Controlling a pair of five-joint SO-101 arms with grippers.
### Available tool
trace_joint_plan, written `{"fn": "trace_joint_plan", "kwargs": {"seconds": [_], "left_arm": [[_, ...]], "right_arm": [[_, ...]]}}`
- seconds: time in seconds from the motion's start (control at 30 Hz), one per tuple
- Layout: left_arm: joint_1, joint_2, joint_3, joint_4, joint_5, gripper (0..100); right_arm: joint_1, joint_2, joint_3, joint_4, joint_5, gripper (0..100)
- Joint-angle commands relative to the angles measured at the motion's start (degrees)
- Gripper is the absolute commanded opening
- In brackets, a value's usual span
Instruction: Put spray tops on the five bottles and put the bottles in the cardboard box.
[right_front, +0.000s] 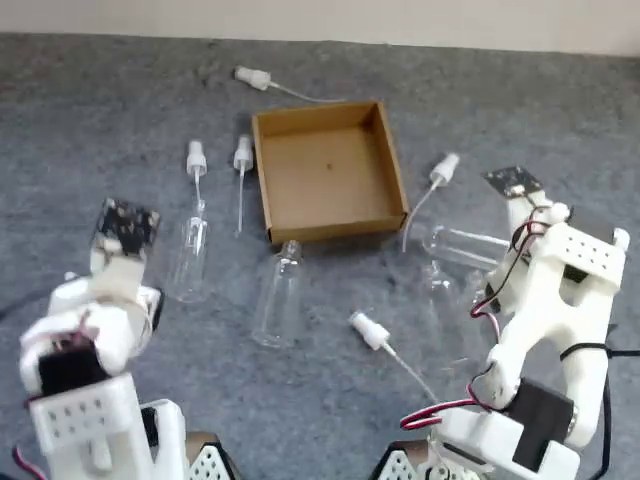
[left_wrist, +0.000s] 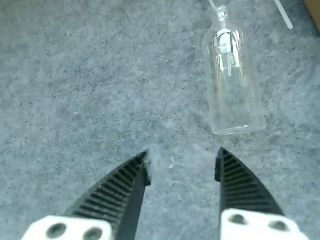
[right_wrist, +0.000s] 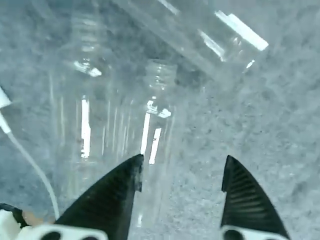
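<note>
The open cardboard box sits mid-table. Several white spray tops lie loose: one behind the box, two on its left, one on its right, one in front. Clear bottles lie on their sides: one on the left, one in front of the box, a cluster on the right. My left gripper is open over bare carpet, just short of the base of the left bottle. My right gripper is open above the clustered bottles.
Grey carpet covers the table. The left arm stands at the front left, the right arm at the front right over the bottle cluster. A spray top's thin tube runs beside the right gripper.
</note>
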Motion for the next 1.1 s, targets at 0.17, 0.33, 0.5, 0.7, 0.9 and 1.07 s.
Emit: {"fn": "trace_joint_plan", "kwargs": {"seconds": [0.17, 0.33, 0.5, 0.7, 0.9, 1.07], "left_arm": [[1.1, 32.7, -24.0, 0.3, 2.3, 17], [3.0, 39.4, -26.8, 0.0, 2.3, 17], [6.5, 40.1, -26.9, -0.1, 2.4, 17], [7.6, 40.8, -29.8, -0.1, 4.8, 17], [7.9, 44.5, -37.8, 0.8, 6.9, 17], [7.8, 49.1, -41.7, 4.1, 6.8, 17]], "right_arm": [[1.4, 0.0, 8.0, -9.2, 1.0, 20.3], [1.3, -0.5, 11.6, -8.9, 3.9, 20.3], [-0.9, 0.0, 17.1, -9.5, 3.4, 20.3], [-0.7, 0.1, 22.7, -16.6, 3.4, 20.3], [-0.5, -0.2, 25.2, -16.7, 3.5, 20.2], [2.1, -0.8, 20.4, -9.9, 3.5, 20.2]]}}
